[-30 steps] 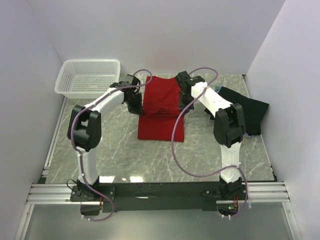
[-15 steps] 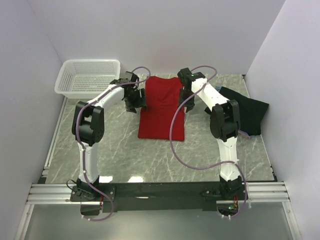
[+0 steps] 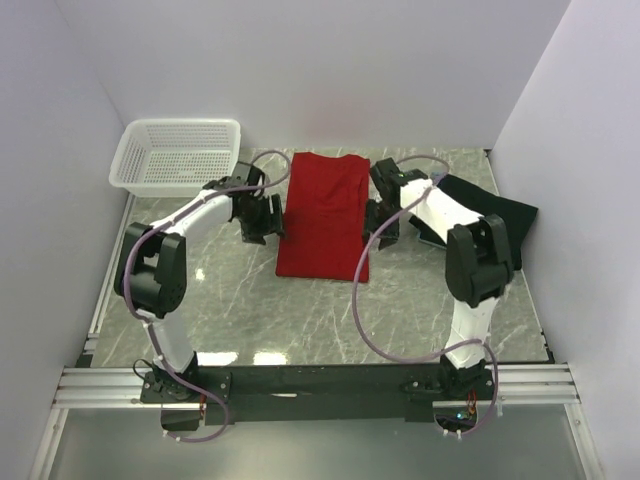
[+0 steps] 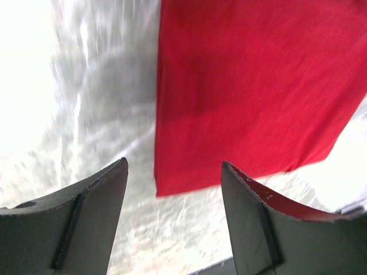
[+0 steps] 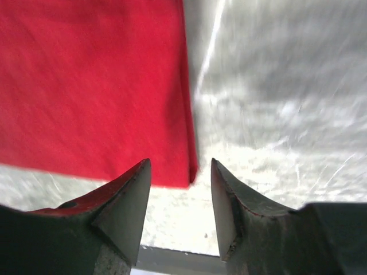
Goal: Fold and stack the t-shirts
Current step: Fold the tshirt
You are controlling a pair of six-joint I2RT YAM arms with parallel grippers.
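A bright red t-shirt point(image 3: 325, 215) lies flat on the marble table as a long, narrow rectangle. My left gripper point(image 3: 264, 220) hovers just off its left edge and my right gripper point(image 3: 378, 220) just off its right edge. In the left wrist view the left gripper point(image 4: 172, 172) is open, with a corner of the red t-shirt point(image 4: 258, 86) lying beyond the gap. The right gripper point(image 5: 180, 167) is open too, and a corner of the red t-shirt point(image 5: 92, 86) shows past its fingers. Neither holds anything. A black t-shirt point(image 3: 495, 215) lies flat at the right.
A white mesh basket point(image 3: 178, 155) stands at the back left corner. White walls close in the table on three sides. The arms' bases and a metal rail point(image 3: 320, 385) run along the near edge.
Both grippers were shut on the red t-shirt's lifted fold; they laid it out flat toward the back, opened, and have drawn back toward me along its sides.
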